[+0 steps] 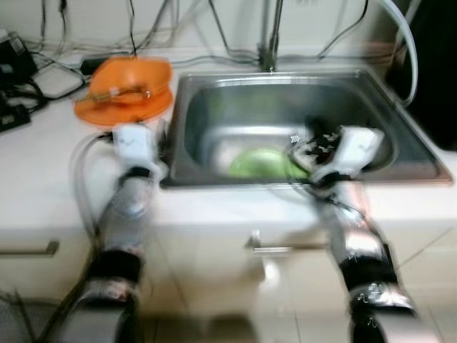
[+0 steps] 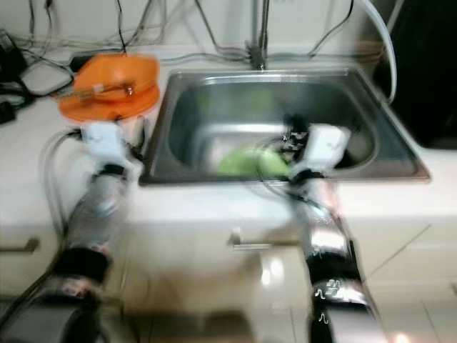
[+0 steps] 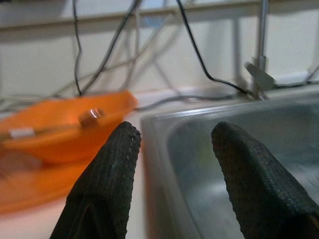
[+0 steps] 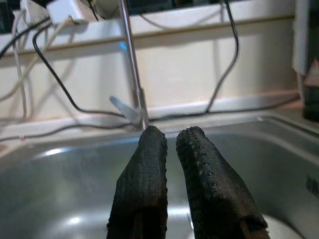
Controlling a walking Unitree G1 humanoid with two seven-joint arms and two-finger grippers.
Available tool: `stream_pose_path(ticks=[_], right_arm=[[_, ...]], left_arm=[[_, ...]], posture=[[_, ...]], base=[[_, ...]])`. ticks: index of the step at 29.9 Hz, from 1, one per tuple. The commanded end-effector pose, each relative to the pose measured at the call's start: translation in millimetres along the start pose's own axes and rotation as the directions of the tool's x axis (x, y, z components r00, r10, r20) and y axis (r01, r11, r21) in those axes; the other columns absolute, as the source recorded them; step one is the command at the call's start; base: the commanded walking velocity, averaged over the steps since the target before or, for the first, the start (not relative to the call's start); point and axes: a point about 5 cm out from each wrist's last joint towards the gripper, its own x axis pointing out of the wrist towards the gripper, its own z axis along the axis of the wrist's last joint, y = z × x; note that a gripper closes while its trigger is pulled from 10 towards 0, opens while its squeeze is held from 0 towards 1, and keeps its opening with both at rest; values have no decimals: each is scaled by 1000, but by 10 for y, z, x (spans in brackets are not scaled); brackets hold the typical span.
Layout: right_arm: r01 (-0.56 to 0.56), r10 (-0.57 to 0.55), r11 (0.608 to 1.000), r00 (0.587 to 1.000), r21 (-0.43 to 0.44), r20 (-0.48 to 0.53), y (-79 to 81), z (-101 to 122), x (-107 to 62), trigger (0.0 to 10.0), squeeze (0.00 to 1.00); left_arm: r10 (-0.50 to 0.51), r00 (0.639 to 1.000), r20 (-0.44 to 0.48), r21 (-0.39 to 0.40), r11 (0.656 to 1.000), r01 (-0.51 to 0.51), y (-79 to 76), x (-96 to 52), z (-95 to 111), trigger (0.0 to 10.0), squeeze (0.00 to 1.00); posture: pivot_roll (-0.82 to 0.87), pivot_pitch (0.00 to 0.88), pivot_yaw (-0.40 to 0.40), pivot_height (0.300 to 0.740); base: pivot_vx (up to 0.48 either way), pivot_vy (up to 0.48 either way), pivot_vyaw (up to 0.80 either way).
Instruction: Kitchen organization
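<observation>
A: Nearest the head camera are the two silver arms. What comes after them?

B: The drawer handle (image 1: 275, 248) on the cabinet front just below the bench (image 1: 43, 193) edge, then the steel sink (image 1: 400, 136) set into the bench.

A: Where is the green plate?

B: The green plate (image 1: 258, 161) lies on the sink floor near the front wall. The right claw (image 4: 172, 142) reaches over the front rim into the basin, just beside and above the plate; whether it touches the plate I cannot tell, as the head views are blurred.

A: How do the claws stand?

B: In the right wrist view the right claw's fingers (image 4: 144, 184) are almost together, a thin slit between them, nothing held. The left claw (image 3: 174, 137) is spread wide and empty, sitting over the bench at the sink's left rim.

A: What lies beyond?

B: An orange dish (image 1: 128, 89) on the bench left of the sink, with something small on it, too blurred to name. The tap (image 1: 268, 36) rises behind the basin, cables (image 1: 50, 68) trailing along the wall.

A: Any writing?

B: None I can read. The left wrist view shows the orange dish close up; the right wrist view shows the tap's lever (image 4: 124, 109).
</observation>
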Motion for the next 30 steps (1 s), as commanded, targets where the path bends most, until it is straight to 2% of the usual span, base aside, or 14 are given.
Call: stream_pose_path(ticks=[1,8,16,30], right_arm=[[-46,46,999,999,19,10,155,23,43,10000,0],[-49,48,999,999,20,8,153,26,44,10000,0],[-49,49,999,999,23,1,157,14,37,10000,0],[-60,60,998,998,31,-6,186,5,47,10000,0]], left_arm=[[41,999,13,19,999,-41,163,-6,25,10000,0],[32,999,37,28,999,-33,128,-7,58,10000,0],[10,997,71,20,1000,-12,59,-25,120,10000,0],[1,997,76,19,1000,-2,47,-35,154,10000,0]], posture=[[52,36,16,740],[50,38,16,740],[51,36,12,740],[53,26,12,740]], base=[[472,0,0],[389,0,0],[0,0,0],[0,40,0]])
